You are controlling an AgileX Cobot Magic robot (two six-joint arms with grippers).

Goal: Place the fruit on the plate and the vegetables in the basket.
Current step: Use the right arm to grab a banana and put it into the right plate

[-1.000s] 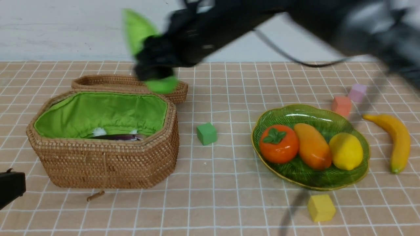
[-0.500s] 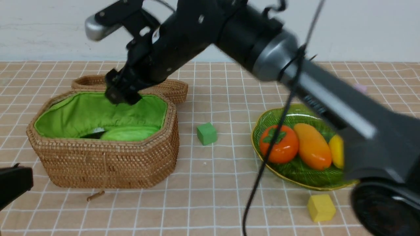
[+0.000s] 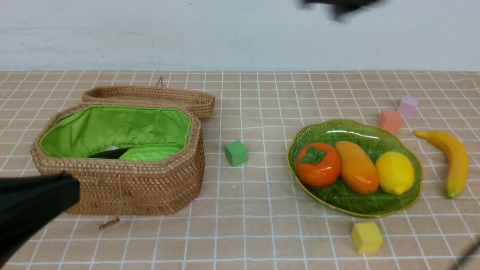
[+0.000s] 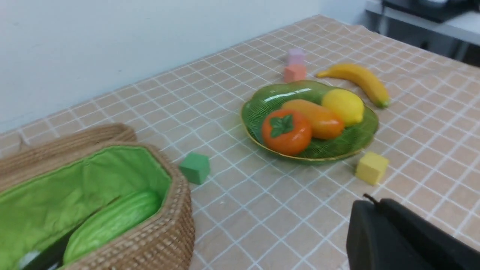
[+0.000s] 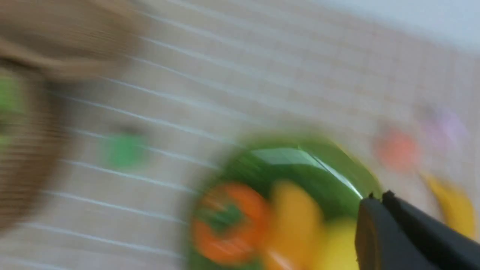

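Observation:
The wicker basket (image 3: 120, 187) stands open at the left. A light green gourd (image 3: 152, 153) and a dark eggplant (image 3: 108, 153) lie inside it. The green plate (image 3: 356, 129) at the right holds the persimmon (image 3: 318, 164), the mango (image 3: 357, 167) and the lemon (image 3: 395, 172). A banana (image 3: 452, 159) lies on the cloth to the right of the plate. My left gripper (image 4: 369, 204) is shut and empty, high in front of the basket. My right gripper (image 5: 377, 197) is shut and empty, high above the plate; its view is blurred. The right arm (image 3: 337, 5) shows only as a dark blur at the top edge.
The basket's lid (image 3: 150, 95) lies open behind it. A green cube (image 3: 236, 152) sits between basket and plate. A yellow cube (image 3: 366, 237) is in front of the plate. An orange cube (image 3: 390, 120) and a lilac cube (image 3: 408, 106) sit behind it.
My right gripper let the green gourd go into the basket, shut, and swung up and to the right. My left arm has come further into view at the lower left.

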